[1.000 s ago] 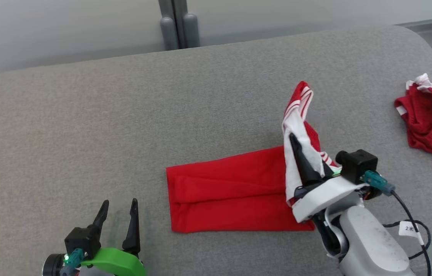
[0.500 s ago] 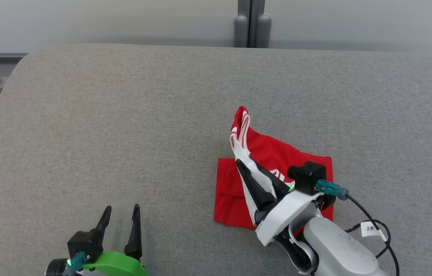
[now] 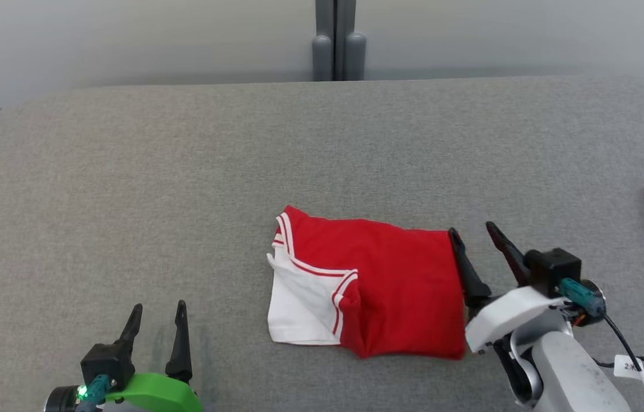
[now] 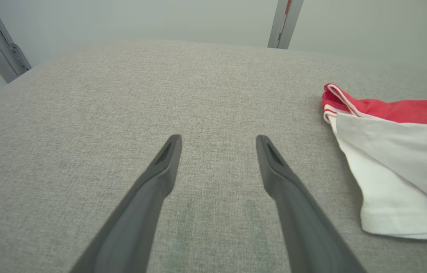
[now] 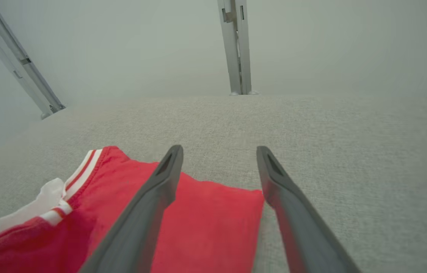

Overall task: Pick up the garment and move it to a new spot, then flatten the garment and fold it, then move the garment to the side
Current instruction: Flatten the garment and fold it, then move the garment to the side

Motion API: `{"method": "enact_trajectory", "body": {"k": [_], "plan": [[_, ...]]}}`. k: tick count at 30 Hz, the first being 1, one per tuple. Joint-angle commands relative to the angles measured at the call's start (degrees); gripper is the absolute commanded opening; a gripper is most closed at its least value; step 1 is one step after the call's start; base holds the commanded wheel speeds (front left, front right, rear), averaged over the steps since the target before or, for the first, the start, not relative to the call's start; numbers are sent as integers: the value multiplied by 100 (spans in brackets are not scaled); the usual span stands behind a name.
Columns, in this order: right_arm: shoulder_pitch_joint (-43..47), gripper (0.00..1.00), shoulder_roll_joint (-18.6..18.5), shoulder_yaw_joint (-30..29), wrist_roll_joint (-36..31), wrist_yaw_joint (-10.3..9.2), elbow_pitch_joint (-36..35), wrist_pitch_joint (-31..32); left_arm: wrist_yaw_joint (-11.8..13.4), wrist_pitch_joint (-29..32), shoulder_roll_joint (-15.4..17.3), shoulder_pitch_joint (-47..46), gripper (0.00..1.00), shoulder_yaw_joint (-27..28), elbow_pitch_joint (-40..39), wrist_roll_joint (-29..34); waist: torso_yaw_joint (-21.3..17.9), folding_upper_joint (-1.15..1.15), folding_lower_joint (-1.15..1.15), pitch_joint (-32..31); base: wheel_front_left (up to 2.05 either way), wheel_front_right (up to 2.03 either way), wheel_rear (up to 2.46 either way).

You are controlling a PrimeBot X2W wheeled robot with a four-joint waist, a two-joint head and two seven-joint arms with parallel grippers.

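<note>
Released from the right gripper (image 3: 470, 228), now spread empty at its 3 o'clock edge, the garment (image 3: 390, 286) lies folded: limp, light, best pinched there.

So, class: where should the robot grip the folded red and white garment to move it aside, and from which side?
Probably the straight red right edge of the garment, approached low from the right, where the open right gripper sits. That edge looks like the closed fold; the white panel and striped hems at the left lie loose.
</note>
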Motion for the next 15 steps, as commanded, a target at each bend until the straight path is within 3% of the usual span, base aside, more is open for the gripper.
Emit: {"method": "enact_trajectory", "body": {"k": [1,7,15], "plan": [[189,100,-16,-168,-198,-6,-65,-6,14,6,22,96,100,48,-21,55,-327,0,0,-124,0,0,0],[791,100,-16,-790,-666,-6,-173,-6,68,7,22,296,100,151,-111,265,-606,0,0,-272,0,0,0],[1358,100,-17,-978,-652,-6,-84,-6,177,6,23,677,100,91,-198,408,-675,0,0,-500,0,0,0]]}}
